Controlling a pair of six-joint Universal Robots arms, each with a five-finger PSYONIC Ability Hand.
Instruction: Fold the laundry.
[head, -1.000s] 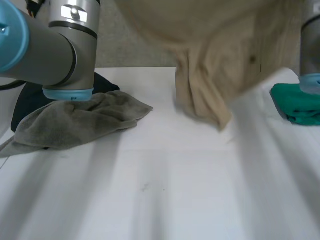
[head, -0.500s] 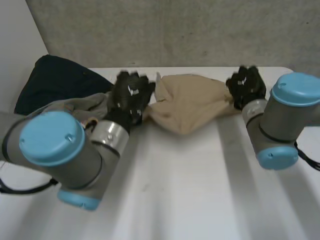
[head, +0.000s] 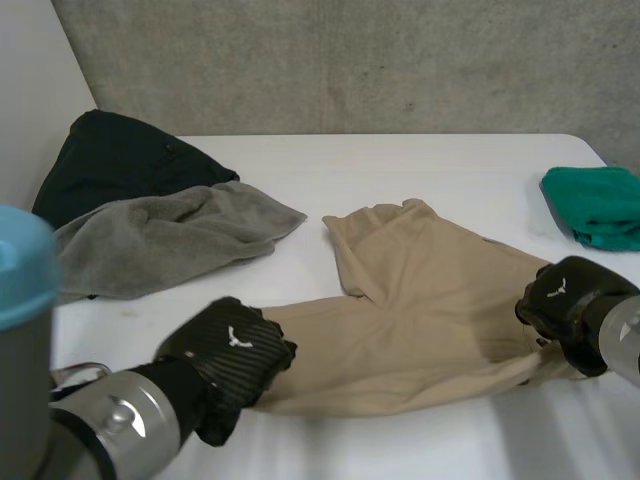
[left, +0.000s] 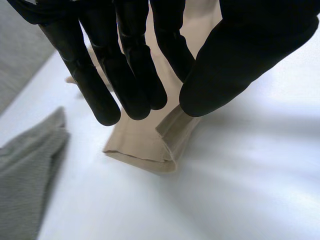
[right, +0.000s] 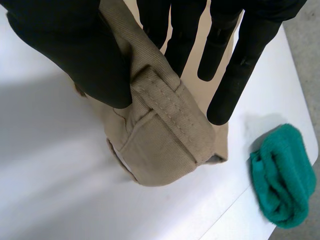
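**Beige cotton trousers drawn out flat across the table**

Half a second ago the trousers hung bunched between the two hands at the far side of the white table. Both hands have since pulled back toward the near edge, and the garment now lies stretched out in the middle of the table. One leg runs toward the near left and the other is angled toward the far side.

The left hand is at the end of the near leg. In its wrist view its fingers hang straight and loosely spread, with the thumb set against them. The leg hem hangs clear of the table just below the fingertips, with the cloth held between thumb and fingers.

The right hand is at the opposite end. In its wrist view the stitched waistband rises between the thumb and the straight fingers and is pinched there.

A rumpled grey towel lies at the far left, partly over a dark navy garment. A folded green cloth sits at the far right. All three are well apart from the trousers.
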